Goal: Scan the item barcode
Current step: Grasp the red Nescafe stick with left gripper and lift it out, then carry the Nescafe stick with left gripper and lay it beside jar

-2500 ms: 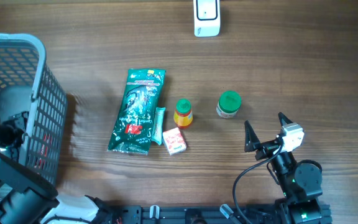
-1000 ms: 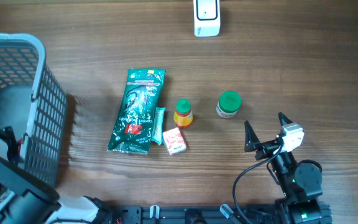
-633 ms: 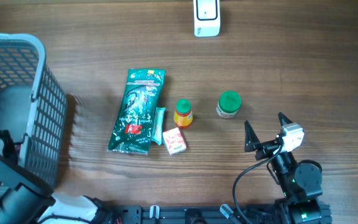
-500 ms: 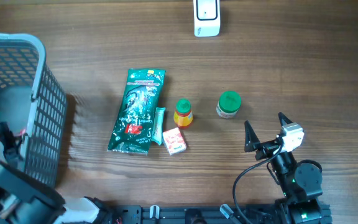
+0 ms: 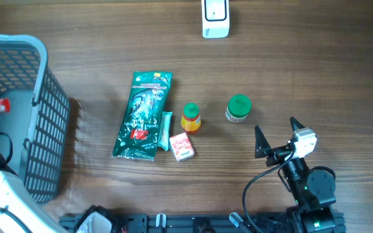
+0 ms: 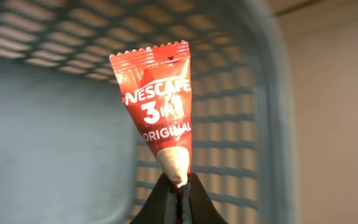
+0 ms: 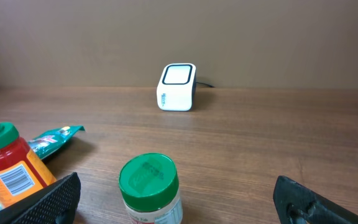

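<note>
Shows red on the sachet (image 6: 157, 112), with white lettering, a large white 3 and a cream tip. Grey-blue on the basket (image 5: 44, 123), in open grid mesh. Dark green on the pouch (image 5: 142, 116), with 1 red patch. Green lid on the jar (image 5: 239, 108); green cap over orange and yellow on the bottle (image 5: 190, 119). White on the scanner (image 5: 215, 16). Brown wood grain across the table (image 5: 316, 65).

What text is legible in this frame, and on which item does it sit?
"NESCAFE": red sachet, pinched in the left gripper.
"3in1": same sachet.
"ORIGINAL": same sachet.
Too small or blurred to read: print on the green packet, orange bottle and small box.
</note>
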`<control>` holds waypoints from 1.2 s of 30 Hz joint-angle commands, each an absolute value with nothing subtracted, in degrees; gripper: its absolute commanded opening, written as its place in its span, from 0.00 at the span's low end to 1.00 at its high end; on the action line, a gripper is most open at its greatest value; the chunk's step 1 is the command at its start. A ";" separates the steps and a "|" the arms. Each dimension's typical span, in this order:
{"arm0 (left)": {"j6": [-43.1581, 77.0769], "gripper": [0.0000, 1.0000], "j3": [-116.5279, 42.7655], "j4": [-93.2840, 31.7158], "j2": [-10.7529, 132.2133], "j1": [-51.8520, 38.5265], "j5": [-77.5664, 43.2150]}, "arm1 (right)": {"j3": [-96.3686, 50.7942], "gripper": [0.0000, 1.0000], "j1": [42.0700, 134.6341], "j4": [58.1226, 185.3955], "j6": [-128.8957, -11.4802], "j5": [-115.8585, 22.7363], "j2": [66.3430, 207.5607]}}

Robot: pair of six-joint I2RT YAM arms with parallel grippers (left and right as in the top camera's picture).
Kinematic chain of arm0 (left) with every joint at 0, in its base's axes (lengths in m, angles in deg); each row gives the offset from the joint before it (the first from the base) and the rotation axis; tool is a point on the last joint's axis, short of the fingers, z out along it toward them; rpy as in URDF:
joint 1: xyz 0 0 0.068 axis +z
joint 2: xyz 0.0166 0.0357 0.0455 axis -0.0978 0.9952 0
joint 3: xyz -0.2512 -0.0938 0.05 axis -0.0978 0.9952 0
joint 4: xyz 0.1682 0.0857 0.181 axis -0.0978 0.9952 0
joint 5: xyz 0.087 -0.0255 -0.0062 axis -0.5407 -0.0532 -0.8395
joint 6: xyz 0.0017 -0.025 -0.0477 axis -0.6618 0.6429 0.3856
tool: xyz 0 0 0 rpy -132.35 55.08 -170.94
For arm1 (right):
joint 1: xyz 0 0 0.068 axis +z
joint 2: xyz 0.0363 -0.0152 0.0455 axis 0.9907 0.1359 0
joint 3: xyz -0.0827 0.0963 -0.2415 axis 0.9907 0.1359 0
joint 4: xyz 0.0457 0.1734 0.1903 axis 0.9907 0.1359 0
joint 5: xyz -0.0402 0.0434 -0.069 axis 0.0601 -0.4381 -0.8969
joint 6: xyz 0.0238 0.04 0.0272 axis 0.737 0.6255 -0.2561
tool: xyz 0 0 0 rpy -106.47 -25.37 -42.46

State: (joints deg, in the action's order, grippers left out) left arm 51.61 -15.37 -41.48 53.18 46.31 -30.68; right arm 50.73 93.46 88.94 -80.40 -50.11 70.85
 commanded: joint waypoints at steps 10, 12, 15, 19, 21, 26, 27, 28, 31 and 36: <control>54.24 0.04 -16.71 -50.88 43.67 29.19 -20.54 | 50.79 1.00 93.65 88.74 -79.46 -49.70 70.85; 52.84 0.04 -16.71 -51.14 42.67 23.58 -20.56 | 50.79 1.00 93.65 88.74 -79.43 -49.70 70.85; 49.65 0.04 -16.71 -50.99 42.67 15.27 -20.61 | 50.79 1.00 93.65 88.77 -79.43 -49.70 70.85; 47.61 0.04 -16.71 -50.05 42.71 4.43 -20.80 | 50.79 1.00 93.65 88.77 -79.48 -49.70 70.85; 46.43 0.04 -16.71 -48.08 42.71 0.60 -21.07 | 50.79 1.00 93.65 88.77 -79.46 -49.70 70.85; 45.38 0.04 -16.71 -42.95 43.17 -8.86 -23.69 | 50.79 1.00 93.65 88.74 -79.48 -49.70 70.85; 45.36 0.04 -16.71 -41.24 44.09 -12.05 -25.68 | 50.79 1.00 93.65 88.77 -79.46 -49.70 70.85; 45.34 0.04 -16.71 -39.82 45.31 -14.83 -27.91 | 50.79 1.00 93.65 88.77 -79.46 -49.70 70.85; 40.97 0.04 -16.71 -37.72 51.28 -23.00 -31.40 | 50.79 1.00 93.65 88.74 -79.46 -49.70 70.85; 32.88 0.04 -16.71 -35.52 58.23 -33.25 -35.67 | 50.79 1.00 93.65 88.77 -79.46 -49.70 70.85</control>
